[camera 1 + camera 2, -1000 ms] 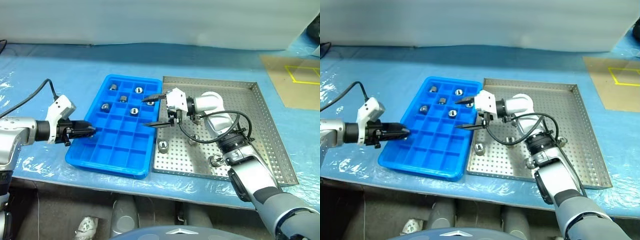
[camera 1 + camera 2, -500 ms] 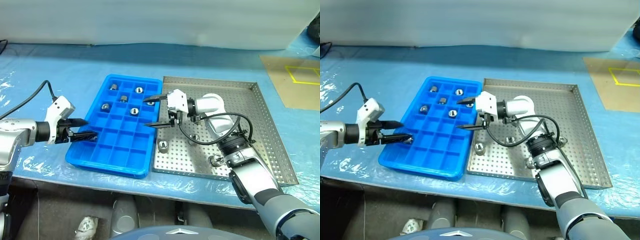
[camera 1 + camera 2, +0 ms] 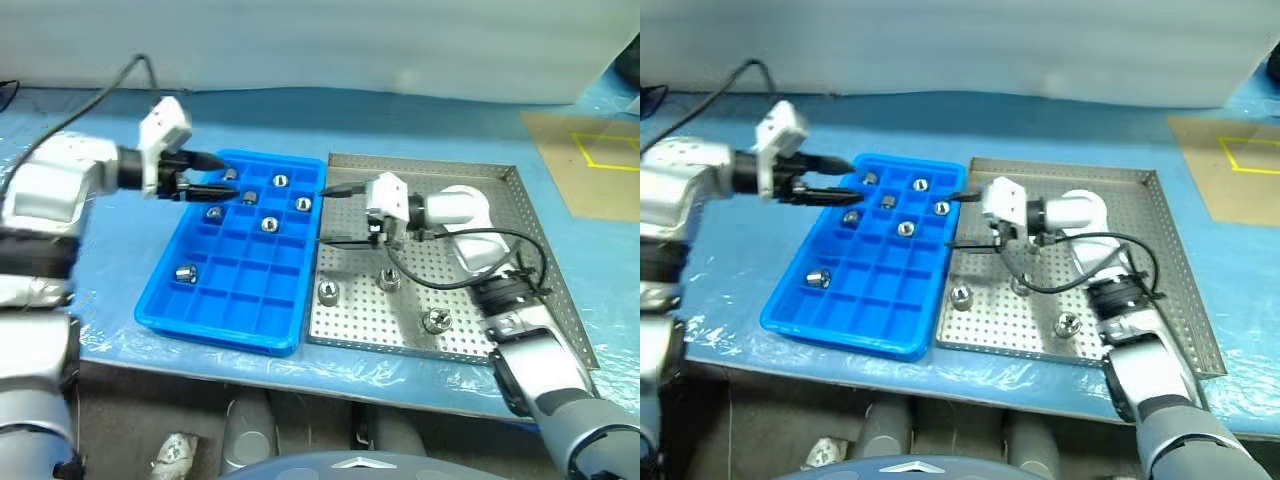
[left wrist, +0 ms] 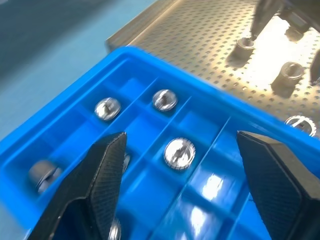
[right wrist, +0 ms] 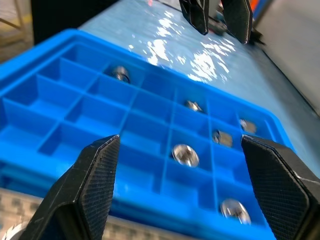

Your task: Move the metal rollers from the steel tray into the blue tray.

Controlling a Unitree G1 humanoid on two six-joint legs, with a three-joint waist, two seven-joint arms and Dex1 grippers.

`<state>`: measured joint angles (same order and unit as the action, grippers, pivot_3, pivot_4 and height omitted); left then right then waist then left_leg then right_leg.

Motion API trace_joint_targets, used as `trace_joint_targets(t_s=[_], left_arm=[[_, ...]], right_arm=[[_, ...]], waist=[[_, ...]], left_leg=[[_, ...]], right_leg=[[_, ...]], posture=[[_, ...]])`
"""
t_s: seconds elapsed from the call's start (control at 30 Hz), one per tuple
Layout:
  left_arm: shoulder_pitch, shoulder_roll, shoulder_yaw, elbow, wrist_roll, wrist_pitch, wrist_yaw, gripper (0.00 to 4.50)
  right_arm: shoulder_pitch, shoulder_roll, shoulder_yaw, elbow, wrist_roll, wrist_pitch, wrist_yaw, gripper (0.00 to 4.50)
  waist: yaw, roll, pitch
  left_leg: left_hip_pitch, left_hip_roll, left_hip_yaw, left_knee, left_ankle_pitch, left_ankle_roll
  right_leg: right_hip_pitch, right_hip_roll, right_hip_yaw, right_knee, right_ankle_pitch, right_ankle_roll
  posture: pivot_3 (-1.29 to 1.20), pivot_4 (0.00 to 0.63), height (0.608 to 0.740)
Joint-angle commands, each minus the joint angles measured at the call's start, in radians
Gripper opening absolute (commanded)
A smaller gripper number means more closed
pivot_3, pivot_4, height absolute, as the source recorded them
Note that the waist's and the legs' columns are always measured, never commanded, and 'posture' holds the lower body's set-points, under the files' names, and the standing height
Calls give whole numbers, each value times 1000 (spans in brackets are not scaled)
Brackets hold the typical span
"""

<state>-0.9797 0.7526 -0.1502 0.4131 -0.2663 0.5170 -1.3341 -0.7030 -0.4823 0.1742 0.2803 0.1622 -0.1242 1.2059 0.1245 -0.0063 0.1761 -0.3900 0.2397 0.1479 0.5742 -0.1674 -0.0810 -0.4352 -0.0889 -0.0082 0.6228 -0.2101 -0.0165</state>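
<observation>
A worktop (image 3: 420,120) covered in light blue sheeting is stretching across the scene, and a clear plastic film (image 3: 40,150) is lying wrinkled over it, catching glare near its left side. At the far right, a tan cardboard panel (image 3: 585,170) is lying flat on the sheeting, bearing a yellow taped outline (image 3: 608,150). Behind the worktop, a pale grey wall (image 3: 320,45) is running the whole width. Below the front edge, a dark floor (image 3: 140,420) is showing.

Shiny silver rollers (image 3: 268,224) sit in a bright blue gridded tray (image 3: 255,305) beside a grey steel tray (image 3: 505,215) (perforated with small holes) on blue sheeting (image 3: 110,130).
</observation>
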Motion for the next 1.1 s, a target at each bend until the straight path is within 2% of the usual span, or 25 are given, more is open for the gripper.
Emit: trace_joint_targets(t_s=[0.03,0.17,0.3,0.5,0.67,0.8,1.1], left_arm=[[-129,-120,-97,186,78,-163,-95,3684],[-203,-236,-160,362,149,-310,-184,3684],[-242,-326,-239,459,187,-429,-272,3684],[-318,-353,-523,511,149,-526,-280,3684],[-335,-324,-703,435,50,-502,-280,3684],[-298,-246,-810,285,-27,-477,-280,3684],[-232,-125,-883,67,-52,-399,-280,3684]], right_arm=[[74,-74,-86,-147,24,61,-63,3977],[194,-138,-137,-308,34,146,-125,3977],[340,-185,-195,-483,50,245,-195,3977],[506,-198,-238,-660,55,341,-288,3977],[568,-187,-224,-736,51,378,-346,3977],[574,-176,-203,-738,49,382,-367,3977],[579,-163,-161,-737,43,378,-386,3977]], waist=[[-9,0,0],[-51,-1,0],[-89,-1,0],[-118,-1,0],[-126,-1,0],[-139,-1,0],[-138,-1,0]], left_leg=[[0,0,0,0,0,0],[0,0,0,1,-1,2],[3,0,1,-2,-1,3],[5,1,3,0,-1,2],[11,1,5,3,-2,4],[11,1,5,3,-3,4],[11,2,6,2,-3,5]], right_leg=[[0,0,1,0,0,0],[0,2,4,0,2,3],[0,6,8,-1,4,6],[1,8,14,-3,3,5],[6,8,16,-3,3,6],[6,8,16,-3,4,6],[6,9,16,-5,3,5]], posture=[[-167,150,740],[-264,150,740],[-372,150,740],[-446,150,740],[-465,150,740],[-461,150,740],[-437,150,740]])
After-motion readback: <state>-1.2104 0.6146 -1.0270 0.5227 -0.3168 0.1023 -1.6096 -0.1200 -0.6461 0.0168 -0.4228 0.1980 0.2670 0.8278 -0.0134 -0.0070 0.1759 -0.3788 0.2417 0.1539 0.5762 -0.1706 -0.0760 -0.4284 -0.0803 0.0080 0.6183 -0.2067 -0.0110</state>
